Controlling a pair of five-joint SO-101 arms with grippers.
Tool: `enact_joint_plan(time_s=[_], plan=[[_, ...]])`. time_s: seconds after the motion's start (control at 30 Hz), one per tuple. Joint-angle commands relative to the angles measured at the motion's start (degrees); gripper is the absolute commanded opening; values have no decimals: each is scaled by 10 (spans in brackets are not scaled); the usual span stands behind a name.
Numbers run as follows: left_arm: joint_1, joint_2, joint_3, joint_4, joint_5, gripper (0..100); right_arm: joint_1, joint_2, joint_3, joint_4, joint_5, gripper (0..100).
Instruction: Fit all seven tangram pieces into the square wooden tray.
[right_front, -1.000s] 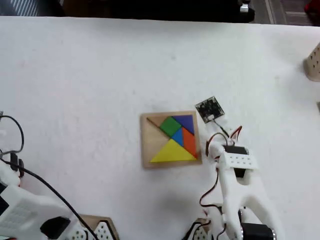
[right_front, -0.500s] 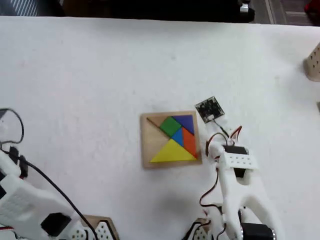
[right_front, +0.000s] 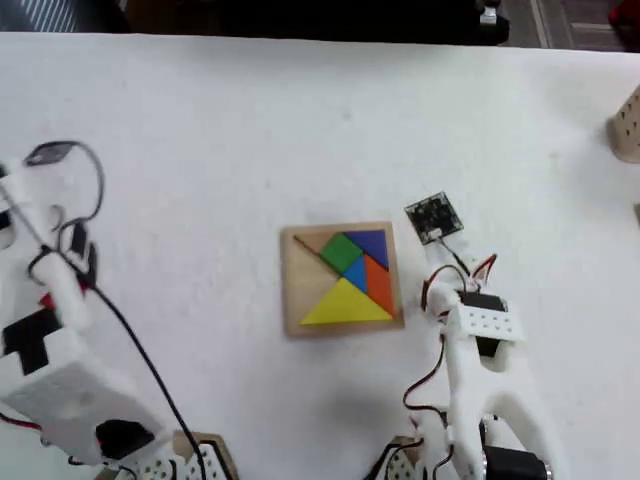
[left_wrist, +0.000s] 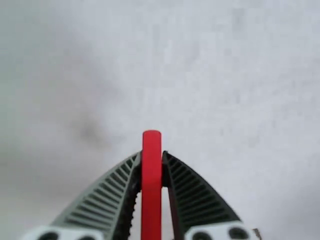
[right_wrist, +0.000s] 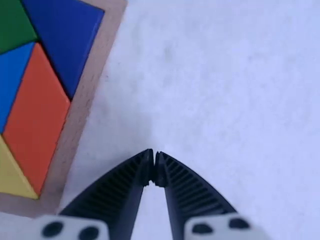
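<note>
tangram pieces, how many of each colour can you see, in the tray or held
green square piece: 1
dark blue triangle piece: 1
light blue piece: 1
orange parallelogram piece: 1
yellow triangle piece: 1
plain wood-coloured triangle piece: 1
red piece, edge-on in the left gripper: 1
total: 7, of which 6 lie in the square wooden tray

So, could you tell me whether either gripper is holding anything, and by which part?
The left gripper is shut on a red piece, clamped across its flat faces with one edge poking out ahead. The right gripper is shut and holds nothing.
</note>
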Motion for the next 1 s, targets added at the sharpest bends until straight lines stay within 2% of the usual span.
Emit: enact_joint_plan(time_s=[0.0, 0.13, 0.3, 0.5, 0.57, 0.67, 0.83, 0.97], plan=[[142, -9, -58, 11, 113, 22, 58, -16, -34, 0, -63, 18], [253, -9, -81, -9, 145, 22, 111, -16, -43, 0, -104, 18], [341, -4, -77, -88, 147, 22, 123, -15, -43, 0, -105, 18], [442, -8, 25, -208, 150, 20, 121, -15, -42, 0, -106, 18], [477, -9, 48, -229, 183, 20, 121, -15, -42, -1, -107, 18], [498, -10, 47, -232, 221, 20, 121, -15, -42, -2, -107, 18], [508, -9, 40, -234, 203, 21, 121, -15, -42, -3, -107, 18], [545, -9, 35, -251, 205, 21, 116, -15, -42, -3, -107, 18]])
